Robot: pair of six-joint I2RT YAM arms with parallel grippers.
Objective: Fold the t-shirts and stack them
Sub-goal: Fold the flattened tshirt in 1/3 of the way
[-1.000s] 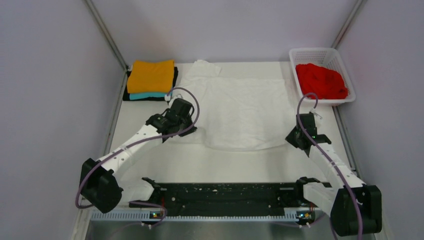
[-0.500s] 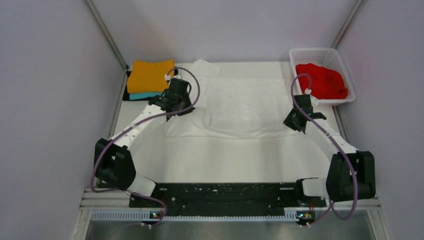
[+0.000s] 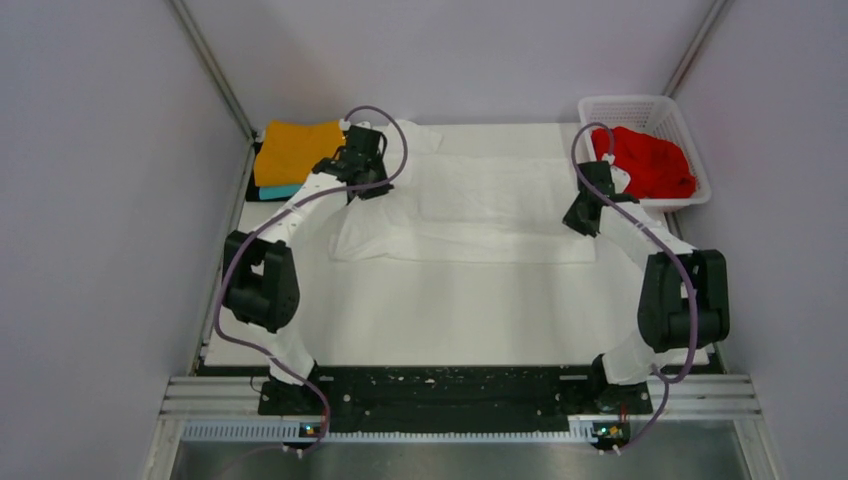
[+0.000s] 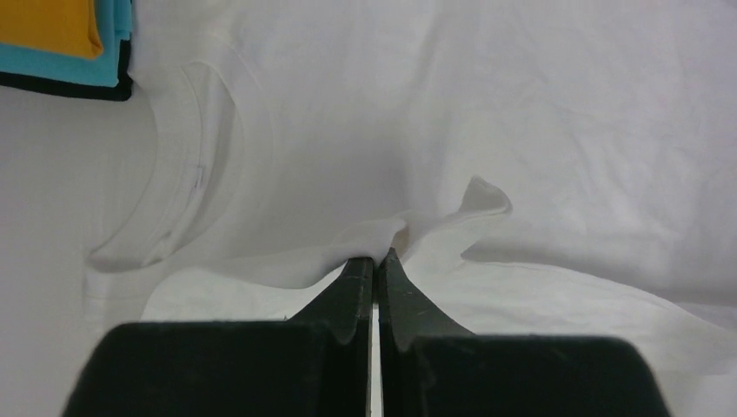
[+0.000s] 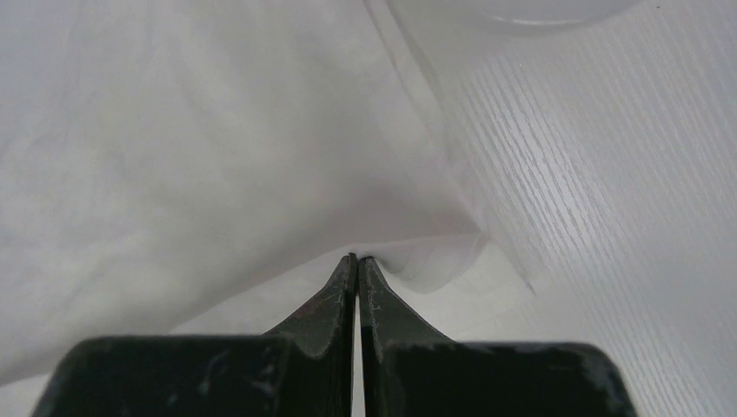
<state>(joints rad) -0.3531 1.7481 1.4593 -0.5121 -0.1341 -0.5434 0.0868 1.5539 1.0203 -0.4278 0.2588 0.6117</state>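
The large white t-shirt [image 3: 480, 210] lies across the far half of the table, its near part folded over toward the back. My left gripper [image 3: 366, 190] is shut on the shirt's shoulder, near the collar [image 4: 195, 174]. My right gripper [image 3: 580, 215] is shut on the shirt's right edge [image 5: 382, 252]. The orange t-shirt [image 3: 295, 150] lies folded on the teal t-shirt [image 3: 285, 190] at the back left; both also show in the left wrist view, the orange t-shirt [image 4: 48, 26] above the teal t-shirt [image 4: 65, 65]. The red t-shirt [image 3: 645, 160] sits crumpled in the basket.
A white mesh basket [image 3: 690, 125] stands at the back right corner, close to my right arm. A dark cloth [image 3: 258, 188] lies under the folded stack. Grey walls enclose the table on both sides and at the back.
Both grippers have moved away from the arm bases toward the back, carrying the white shirt's near edge with them and folding it over the far part.
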